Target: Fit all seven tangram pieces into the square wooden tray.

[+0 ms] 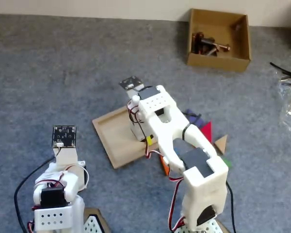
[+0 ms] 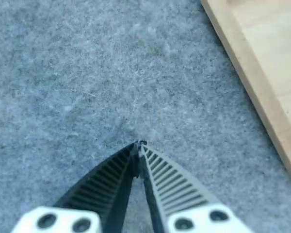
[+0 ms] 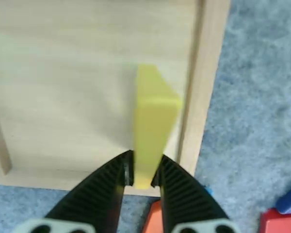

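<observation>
- One square wooden tray (image 1: 115, 141) lies on the grey table (image 1: 58, 63), turned cornerwise, with the right arm over its near-right part.
- One yellow piece (image 3: 153, 121) stands on edge over the tray's floor, just inside a rim and close to a corner. I cannot tell whether its lower edge touches the wood.
- Six tangram pieces can be counted in all. Besides the yellow one, they are:
  - an orange piece (image 1: 164, 166) on the table, just beside the tray's near rim;
  - a purple-blue piece (image 1: 193, 118), a red triangle (image 1: 206, 131), a tan triangle (image 1: 221, 143) and a green piece (image 1: 226, 161), grouped on the table to the right of the tray.
- The right pincer (image 3: 143, 159) is parted only by the yellow piece's thickness and clamps it from both flat sides.
- The left pincer (image 2: 138, 144) hangs over bare table beside the tray, its jaws closed tip to tip on nothing.
- The right arm covers part of the orange, purple-blue and green pieces, so their outlines are unclear.
- One cardboard box (image 1: 218, 41) sits at the far right, with brownish metal items inside that are hard to make out.
</observation>
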Controlling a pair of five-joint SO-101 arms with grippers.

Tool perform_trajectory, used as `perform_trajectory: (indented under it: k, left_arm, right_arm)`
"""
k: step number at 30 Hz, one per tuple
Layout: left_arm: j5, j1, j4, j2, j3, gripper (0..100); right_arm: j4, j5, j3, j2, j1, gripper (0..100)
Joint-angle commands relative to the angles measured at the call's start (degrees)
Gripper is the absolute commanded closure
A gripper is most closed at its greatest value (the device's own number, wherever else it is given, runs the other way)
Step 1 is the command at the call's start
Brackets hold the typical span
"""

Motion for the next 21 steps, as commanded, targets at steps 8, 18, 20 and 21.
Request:
perform_trajectory:
  k: [8,18,20,21]
  left_arm:
    - [0.2,-0.5,0.4,0.4,1.2,100]
    - [0.2,-0.5,0.4,0.4,1.2,100]
    - [0.2,-0.5,0.4,0.4,1.2,100]
    - [0.2,-0.5,0.4,0.4,1.2,100]
  right_arm:
    - [0.7,-0.2,0.0,-4.4,-0.7,93.9]
    - [3.9,1.1,-3.9,-5.3,-4.0,89.6]
    - [4.3,1.1,-4.4,-5.8,-4.9,89.6]
    - [4.3,1.1,-4.4,-6.0,-5.1,89.6]
